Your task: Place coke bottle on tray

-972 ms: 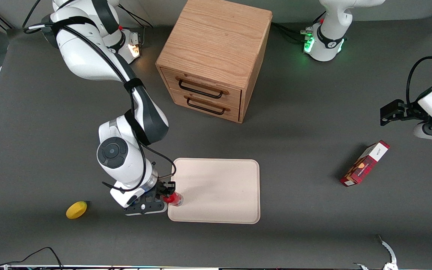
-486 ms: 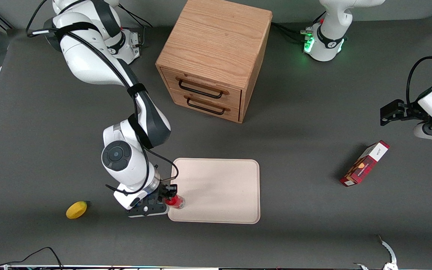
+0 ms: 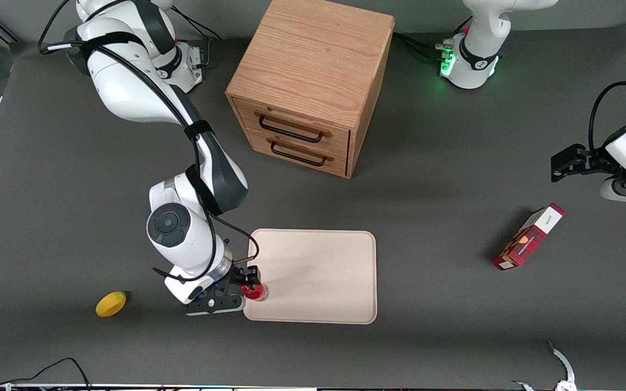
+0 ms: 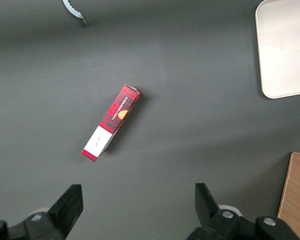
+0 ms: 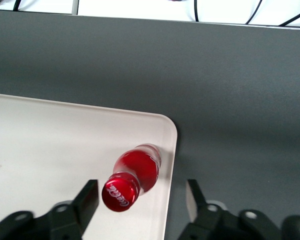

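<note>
The coke bottle (image 3: pixel 258 292) (image 5: pixel 137 172), small and red with a red cap, stands upright on the pale beige tray (image 3: pixel 324 277) (image 5: pixel 50 145), just inside the tray corner nearest the front camera at the working arm's end. My right gripper (image 3: pixel 249 286) (image 5: pixel 141 200) hangs directly above it, open. Its two black fingers (image 5: pixel 90 199) straddle the cap, with a gap showing on each side. The cap sits nearer to one finger than to the other. The tray's surface is otherwise bare.
A yellow lemon (image 3: pixel 111 303) lies on the table toward the working arm's end. A wooden drawer cabinet (image 3: pixel 313 81) stands farther from the front camera than the tray. A red carton (image 3: pixel 529 237) (image 4: pixel 111 122) lies toward the parked arm's end.
The gripper carried the bottle slightly farther over the tray's corner. Its fingers now stand apart from the cap.
</note>
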`<state>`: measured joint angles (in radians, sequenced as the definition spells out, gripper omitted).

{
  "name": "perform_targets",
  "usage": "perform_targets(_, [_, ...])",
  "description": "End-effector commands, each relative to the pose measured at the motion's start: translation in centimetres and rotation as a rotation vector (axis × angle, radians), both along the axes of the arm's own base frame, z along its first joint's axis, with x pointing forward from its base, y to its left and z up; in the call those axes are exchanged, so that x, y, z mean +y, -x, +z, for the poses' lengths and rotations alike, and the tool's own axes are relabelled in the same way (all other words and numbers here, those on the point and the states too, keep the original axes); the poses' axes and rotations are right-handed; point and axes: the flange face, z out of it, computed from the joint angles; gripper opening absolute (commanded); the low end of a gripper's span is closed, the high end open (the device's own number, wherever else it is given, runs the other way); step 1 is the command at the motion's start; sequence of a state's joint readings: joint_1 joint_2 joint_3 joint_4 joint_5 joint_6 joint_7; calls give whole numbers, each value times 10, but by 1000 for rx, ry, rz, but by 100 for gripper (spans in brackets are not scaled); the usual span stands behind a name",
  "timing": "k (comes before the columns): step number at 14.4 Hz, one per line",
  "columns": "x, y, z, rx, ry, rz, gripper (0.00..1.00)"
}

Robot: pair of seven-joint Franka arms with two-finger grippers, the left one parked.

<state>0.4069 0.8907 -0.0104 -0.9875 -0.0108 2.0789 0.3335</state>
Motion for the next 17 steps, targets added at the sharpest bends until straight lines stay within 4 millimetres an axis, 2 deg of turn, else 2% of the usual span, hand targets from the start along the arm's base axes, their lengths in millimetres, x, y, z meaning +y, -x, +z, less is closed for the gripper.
perform_targets(1, [3, -3, 5, -24, 15, 9, 91])
perform_targets(3, [1, -1, 20, -22, 16, 15, 91])
perform_targets(6, [-10, 9, 60, 10, 27, 6, 95])
perform_targets(8, [-21, 27, 84, 66, 53, 29, 99])
perform_targets(10, [-48, 46, 114, 94, 66, 40, 100])
perform_targets(13, [-91, 85, 149, 121, 72, 39, 100])
perform_targets(17, [-158, 140, 184, 142, 70, -8, 100])
